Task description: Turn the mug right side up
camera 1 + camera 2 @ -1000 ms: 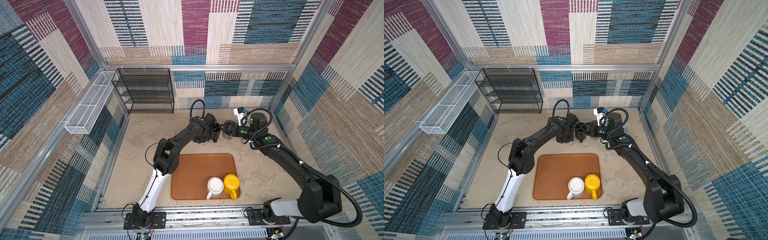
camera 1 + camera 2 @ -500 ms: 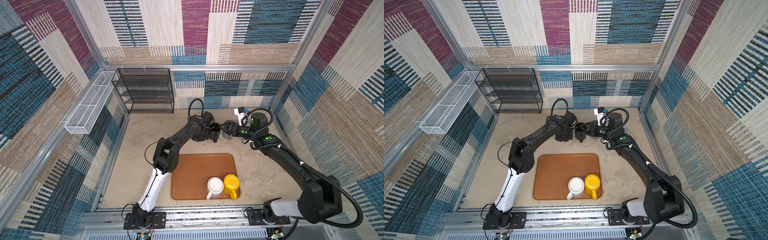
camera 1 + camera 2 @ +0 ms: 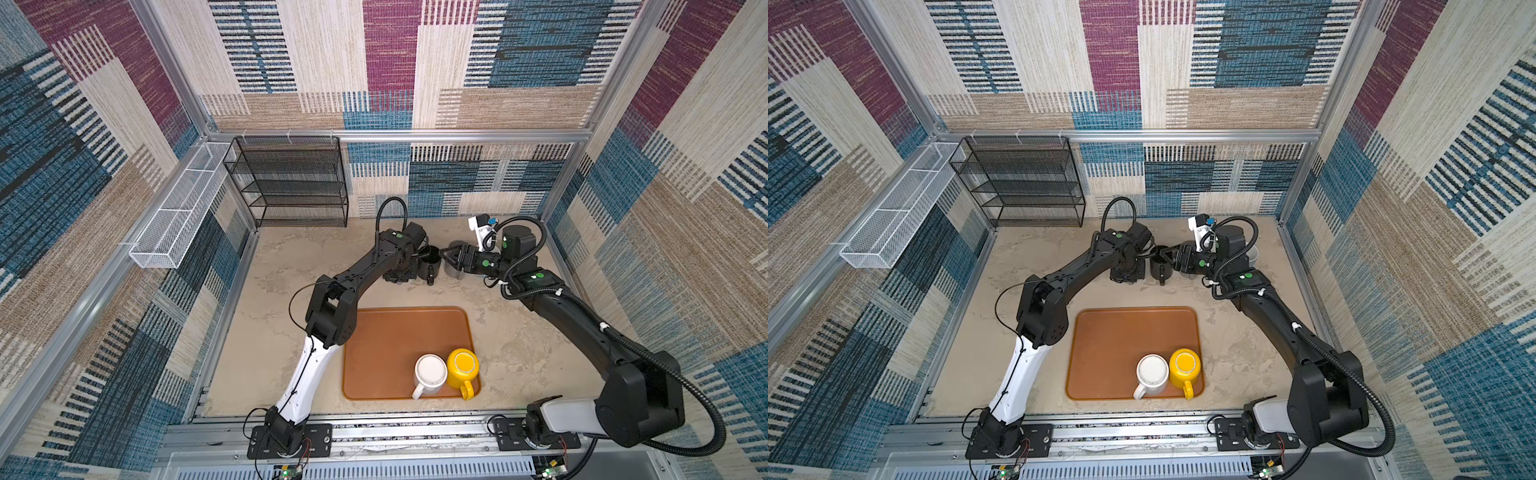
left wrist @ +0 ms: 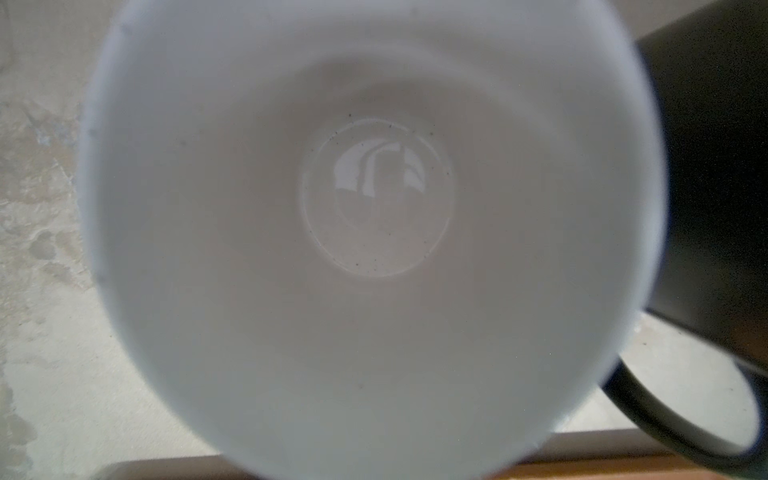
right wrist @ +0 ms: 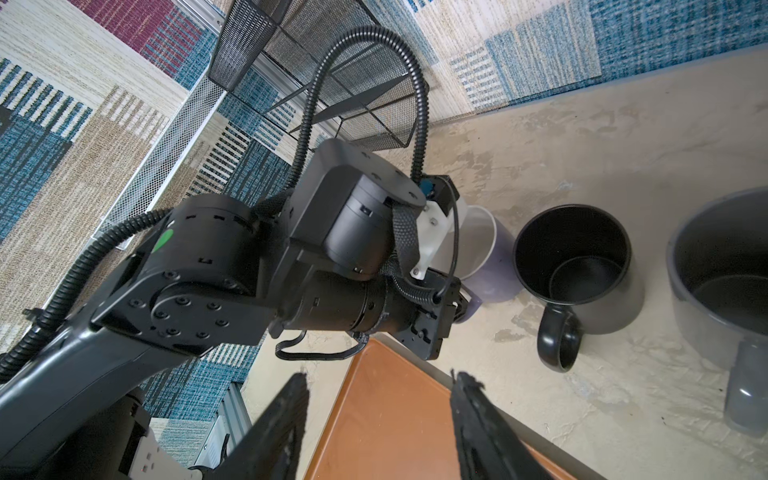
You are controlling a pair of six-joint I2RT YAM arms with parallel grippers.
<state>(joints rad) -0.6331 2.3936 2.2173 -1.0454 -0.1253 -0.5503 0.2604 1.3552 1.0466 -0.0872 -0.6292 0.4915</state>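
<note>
A pale lavender mug point(image 5: 484, 257) with a white inside sits under my left wrist at the back of the table. It stands upright, its mouth facing the left wrist camera. Its inside point(image 4: 374, 249) fills the left wrist view. My left gripper point(image 5: 463, 305) is shut on its wall; in both top views the wrist point(image 3: 401, 266) hides the mug. My right gripper point(image 5: 378, 399) is open and empty high above the table. In both top views the right gripper point(image 3: 1173, 257) points at the left one, just past a black mug.
A black mug point(image 3: 430, 259) stands upright beside the lavender one, and a grey mug point(image 5: 727, 282) stands further right. On the brown tray point(image 3: 386, 332) a white mug point(image 3: 430, 372) and a yellow mug point(image 3: 462, 365) seem bottom up. A black wire rack point(image 3: 291, 183) and a white mesh basket point(image 3: 178, 208) stand back left.
My left wrist has shifted slightly toward the back left. The right arm and the mugs on the tray have not moved.
</note>
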